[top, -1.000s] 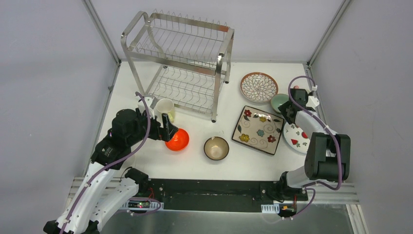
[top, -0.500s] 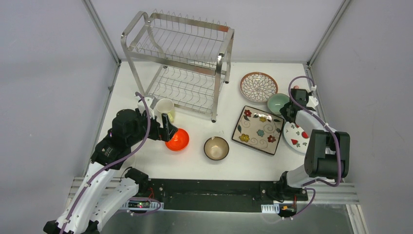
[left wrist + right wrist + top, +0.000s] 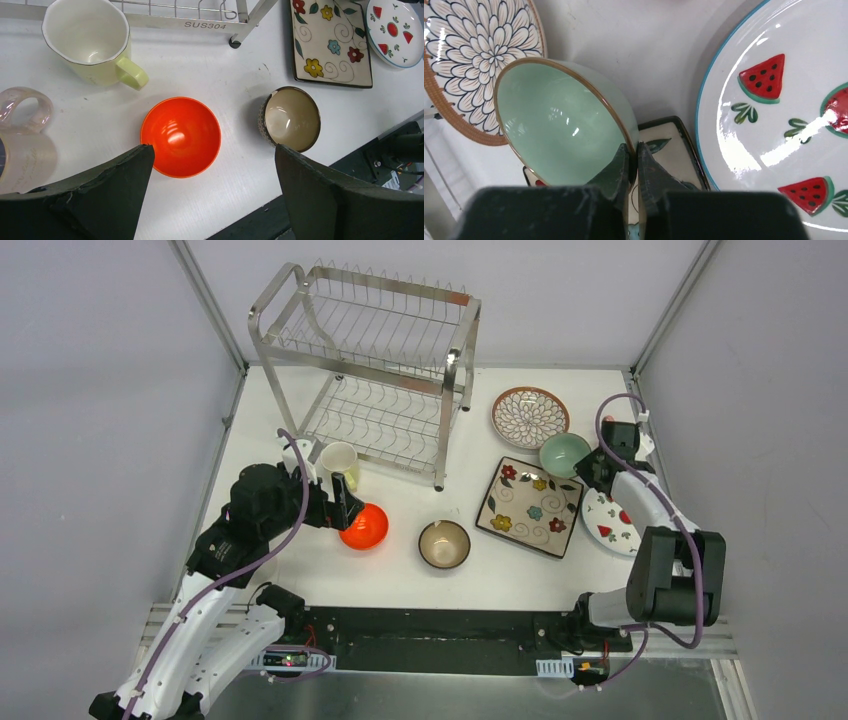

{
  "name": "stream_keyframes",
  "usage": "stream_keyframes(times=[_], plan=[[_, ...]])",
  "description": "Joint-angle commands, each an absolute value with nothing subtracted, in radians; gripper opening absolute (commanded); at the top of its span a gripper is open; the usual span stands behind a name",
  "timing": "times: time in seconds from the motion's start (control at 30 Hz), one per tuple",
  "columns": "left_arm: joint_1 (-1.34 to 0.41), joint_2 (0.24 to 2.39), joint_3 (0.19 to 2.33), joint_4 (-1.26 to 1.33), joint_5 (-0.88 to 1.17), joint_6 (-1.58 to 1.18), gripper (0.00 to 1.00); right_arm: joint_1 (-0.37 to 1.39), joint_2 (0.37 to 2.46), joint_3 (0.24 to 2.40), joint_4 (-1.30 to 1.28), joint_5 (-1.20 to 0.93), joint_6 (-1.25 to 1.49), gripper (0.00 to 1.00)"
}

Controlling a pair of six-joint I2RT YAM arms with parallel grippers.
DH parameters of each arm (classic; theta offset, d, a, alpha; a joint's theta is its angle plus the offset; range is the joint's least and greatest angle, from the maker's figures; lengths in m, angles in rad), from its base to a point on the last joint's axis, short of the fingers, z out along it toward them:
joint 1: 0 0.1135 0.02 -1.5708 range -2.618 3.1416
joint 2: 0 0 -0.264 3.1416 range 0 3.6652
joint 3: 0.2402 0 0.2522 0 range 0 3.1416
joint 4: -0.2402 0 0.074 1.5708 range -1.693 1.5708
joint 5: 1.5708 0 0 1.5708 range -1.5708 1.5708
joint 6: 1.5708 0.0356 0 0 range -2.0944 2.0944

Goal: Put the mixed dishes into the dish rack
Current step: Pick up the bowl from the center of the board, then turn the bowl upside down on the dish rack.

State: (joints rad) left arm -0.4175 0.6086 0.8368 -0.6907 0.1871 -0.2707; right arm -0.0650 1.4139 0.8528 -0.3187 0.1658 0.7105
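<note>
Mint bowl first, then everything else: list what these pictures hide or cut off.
- Right wrist view: mint bowl. Its near rim and underside are hidden by the right pincer, so whether it is lifted cannot be told.
- Right wrist view: watermelon plate, cut off by the right edge.
- Left wrist view: pink mug, cut off by the left edge.
- Top view: rack. The far part of its lower shelf is hidden under the upper tier.

The dish rack (image 3: 165,21) has "SUS304" stamped on its bottom rail. Faint script on the pink mug (image 3: 25,150) cannot be read.
</note>
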Motion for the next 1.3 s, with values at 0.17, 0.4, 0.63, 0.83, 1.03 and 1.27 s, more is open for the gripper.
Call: stream_keyframes(times=[0.17,0.4,0.63,0.83,1.03,1.27], plan=[[-0.413,0.602,0.844,-0.684,0.186,-0.271,0.95,-0.064,1.204,0.885,-0.382,0.059,0.703,0.0],[-0.413,0.609,0.847,-0.684,0.203,-0.294,0.94,-0.039,1.036,0.839,-0.479,-0.068,0.712,0.0],[-0.413,0.622,0.846,-0.684,0.228,-0.315,0.92,0.096,0.881,0.76,-0.543,-0.106,0.77,0.0],[-0.413,0.641,0.849,-0.684,0.297,-0.31,0.91,0.27,0.82,0.704,-0.53,-0.135,0.884,0.0],[-0.413,0.684,0.866,-0.681,0.369,-0.367,0.9,0.544,0.845,0.697,-0.466,-0.02,0.988,0.0],[-0.413,0.715,0.884,-0.667,0.44,-0.397,0.88,0.796,0.96,0.77,-0.38,0.124,1.026,0.0]])
